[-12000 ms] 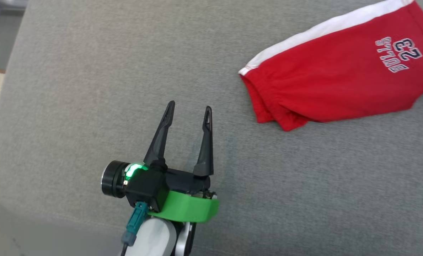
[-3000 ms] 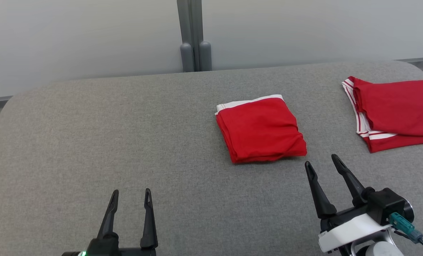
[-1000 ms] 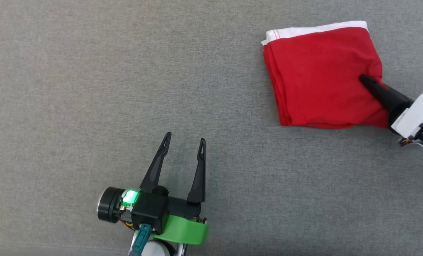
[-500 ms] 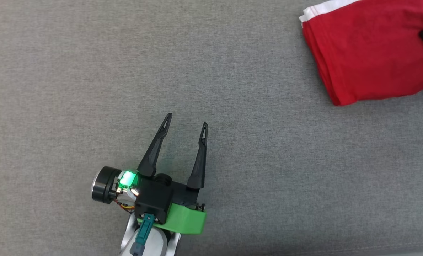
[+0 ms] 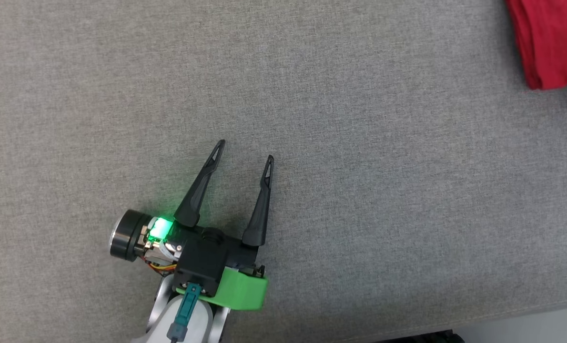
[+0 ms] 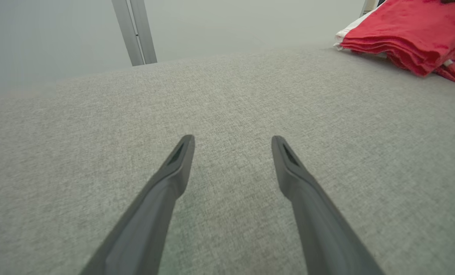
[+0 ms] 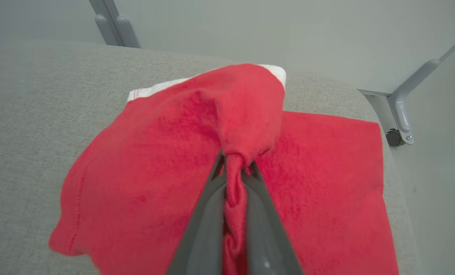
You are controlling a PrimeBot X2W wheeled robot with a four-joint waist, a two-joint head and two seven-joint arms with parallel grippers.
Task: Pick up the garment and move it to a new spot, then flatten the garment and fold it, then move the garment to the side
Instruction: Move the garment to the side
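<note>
**folded red garment pinched at the far right, left pincer idle**

at lower left of the head view, left gripper (image 5: 245, 150) with green collar and a lit green lamp: two long dark fingers spread wide, nothing between them, tips pointing up over bare cloth. same in the left wrist view (image 6: 232, 139): fingers apart, low over the weave, touching no garment.

beneath and all around, flat grey woven fabric surface (image 5: 359, 190), running back to a pale wall with an upright grey post (image 6: 134, 32).

further right, folded red garment with white trim (image 5: 550, 43), cut off by the top right corner of the head view, well apart from the left gripper. in the left wrist view, seen as a stack of red layers (image 6: 403, 30) with a white edge, at the far right end of the surface.

in the right wrist view, right gripper (image 7: 237, 162) clamped tight on a bunched ridge of that red garment (image 7: 155, 164): cloth squeezed between the two fingers and drawn up into a peak above the tips, white trim showing behind. under its right side, partly covered, a second flat red cloth (image 7: 327, 160), lying near the surface's rounded corner.

at far right, grey metal bracket with a small caster (image 7: 399, 114), beyond the edge of the surface.
</note>
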